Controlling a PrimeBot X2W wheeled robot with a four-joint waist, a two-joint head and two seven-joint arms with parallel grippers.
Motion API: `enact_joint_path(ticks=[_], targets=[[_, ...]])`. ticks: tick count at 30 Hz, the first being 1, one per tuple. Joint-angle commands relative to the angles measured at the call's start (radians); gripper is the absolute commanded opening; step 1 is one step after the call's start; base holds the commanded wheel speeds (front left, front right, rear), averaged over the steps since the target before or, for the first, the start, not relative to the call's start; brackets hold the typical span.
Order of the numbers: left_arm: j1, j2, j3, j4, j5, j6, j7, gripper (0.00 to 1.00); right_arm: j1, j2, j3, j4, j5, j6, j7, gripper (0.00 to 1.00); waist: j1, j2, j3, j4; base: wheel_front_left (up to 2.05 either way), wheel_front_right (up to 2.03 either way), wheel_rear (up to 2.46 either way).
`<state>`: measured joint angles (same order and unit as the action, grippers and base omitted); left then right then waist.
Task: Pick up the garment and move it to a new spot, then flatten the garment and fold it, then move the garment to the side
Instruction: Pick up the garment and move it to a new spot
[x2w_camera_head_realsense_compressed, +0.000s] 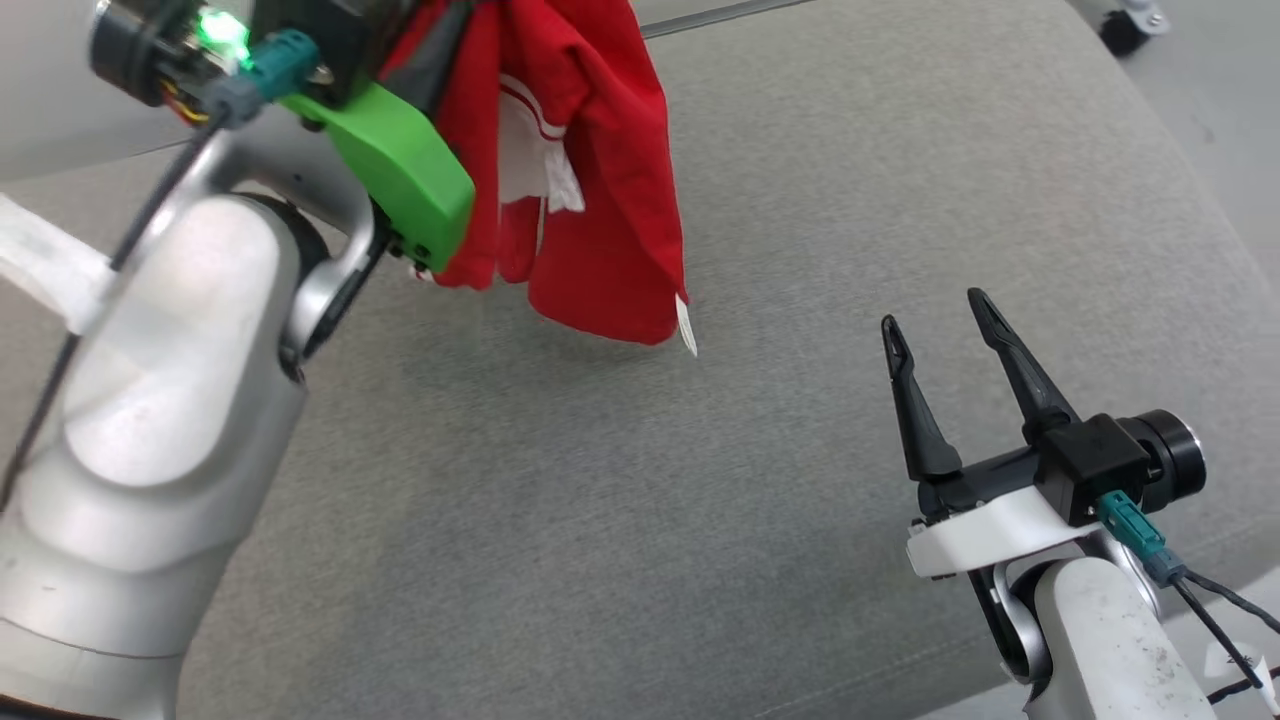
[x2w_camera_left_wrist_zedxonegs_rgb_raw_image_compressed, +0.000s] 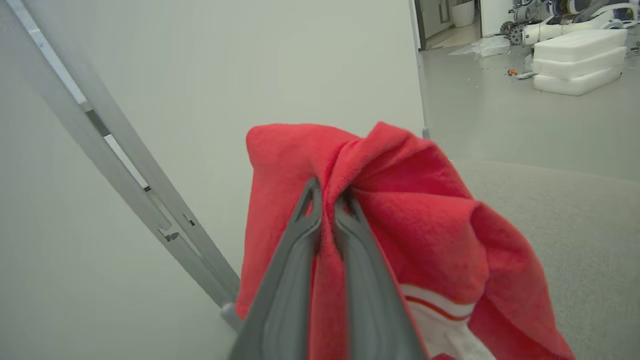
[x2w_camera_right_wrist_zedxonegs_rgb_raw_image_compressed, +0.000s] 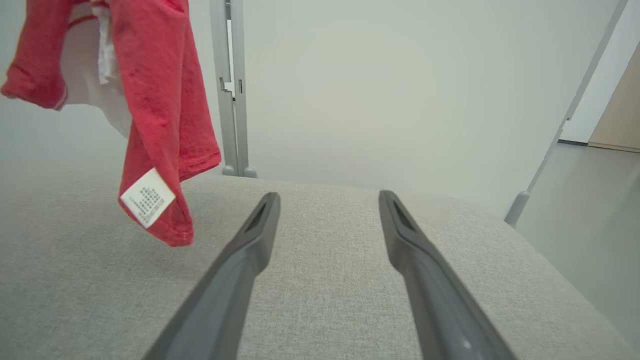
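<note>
With the pick-up done, the left gripper (x2w_camera_left_wrist_zedxonegs_rgb_raw_image_compressed: 327, 195), jaws pinched tight on a bunch of the red shirt (x2w_camera_head_realsense_compressed: 600, 230), holds it hanging above the grey fabric counter (x2w_camera_head_realsense_compressed: 600, 520), the right gripper (x2w_camera_head_realsense_compressed: 932, 312) hovers with jaws wide and empty, and setting down, flattening, folding and moving aside all remain.

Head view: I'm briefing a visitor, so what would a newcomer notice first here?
A crumpled red cloth garment with white trim hangs at upper left over the grey fabric surface, pinched in the shut left pincer. At lower right, the right pincer stands wide open and empty.
</note>
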<state>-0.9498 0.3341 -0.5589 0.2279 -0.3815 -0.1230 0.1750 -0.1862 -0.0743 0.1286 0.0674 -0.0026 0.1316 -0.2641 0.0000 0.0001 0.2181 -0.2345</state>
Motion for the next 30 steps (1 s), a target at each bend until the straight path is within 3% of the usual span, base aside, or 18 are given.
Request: enact_joint_path(ticks=[1,7,15,16,17,23,30], targets=[[0.028,-0.008,-0.019,0.012,0.009,0.001,0.007,0.0,-0.004,0.007,-0.006,-0.005,0.006,-0.002,-0.001,1.0,0.0,-0.0001,0.025,-0.157,0.0,0.0,0.0],[0.086,-0.077,-0.107,0.153,0.01,-0.003,-0.025,0.0,-0.013,0.019,-0.017,-0.012,0.011,-0.002,-0.001,1.0,0.0,-0.0001,0.08,-0.169,0.0,0.0,0.0],[0.146,-0.2,-0.209,0.424,0.003,-0.006,-0.186,0.0,-0.04,0.021,0.005,-0.005,0.004,-0.002,-0.001,1.0,0.0,-0.0001,0.115,-0.12,0.0,0.0,0.0],[0.151,-0.215,-0.211,0.461,-0.01,-0.006,-0.205,0.57,-0.044,0.021,0.006,-0.006,0.003,-0.002,-0.001,1.0,0.0,-0.0001,0.113,-0.112,0.0,0.0,0.0],[0.15,-0.226,-0.21,0.482,-0.018,-0.006,-0.229,1.0,-0.045,0.021,0.007,-0.007,0.002,-0.002,-0.001,1.0,0.0,-0.0001,0.109,-0.105,0.0,0.0,0.0],[0.177,-0.272,-0.209,0.534,-0.069,0.009,-0.383,1.0,-0.013,0.012,0.014,0.0,0.0,-0.002,-0.001,1.0,0.0,-0.0001,0.048,-0.041,0.0,0.0,0.0],[0.357,-0.252,-0.143,0.395,-0.086,0.114,-0.441,1.0,0.07,0.0,0.008,0.015,0.004,-0.002,-0.001,1.0,0.0,-0.0001,-0.077,0.069,0.0,0.0,0.0]])
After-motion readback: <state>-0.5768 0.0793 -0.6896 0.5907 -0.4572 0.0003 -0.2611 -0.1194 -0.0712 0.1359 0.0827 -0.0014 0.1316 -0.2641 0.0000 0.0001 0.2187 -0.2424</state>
